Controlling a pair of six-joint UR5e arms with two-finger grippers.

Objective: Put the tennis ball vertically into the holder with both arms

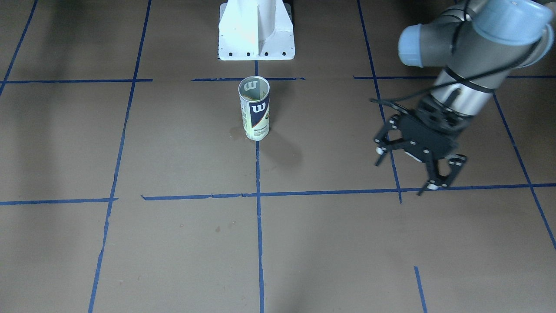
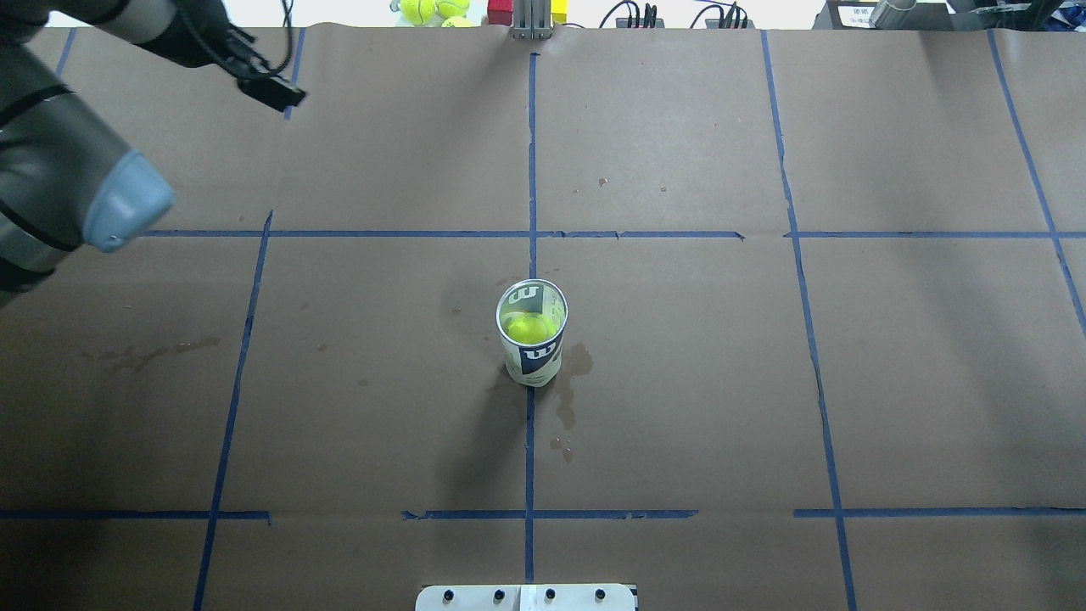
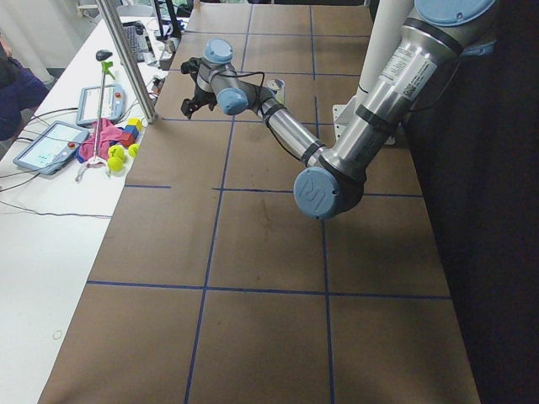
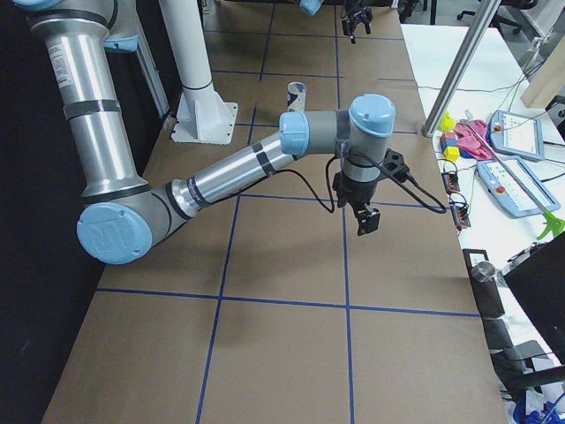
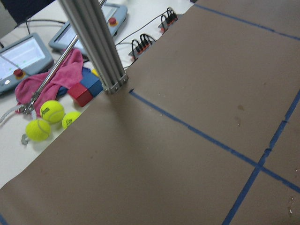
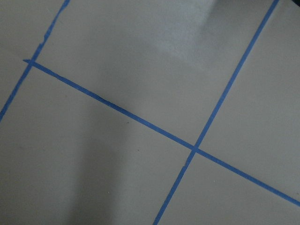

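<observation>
Left claw (image 1: 404, 174) gapes empty, well apart from holder (image 1: 255, 114); right claw (image 4: 365, 223): likewise.

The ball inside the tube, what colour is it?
The ball is bright yellow-green, seen best in the overhead view, down inside the opaque tube.

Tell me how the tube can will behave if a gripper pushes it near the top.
The holder stands upright, tall on a narrow base, so a high push would probably tip it. It looks like thin opaque plastic, likely light and easily squeezed. The tennis ball inside may steady it slightly.
</observation>
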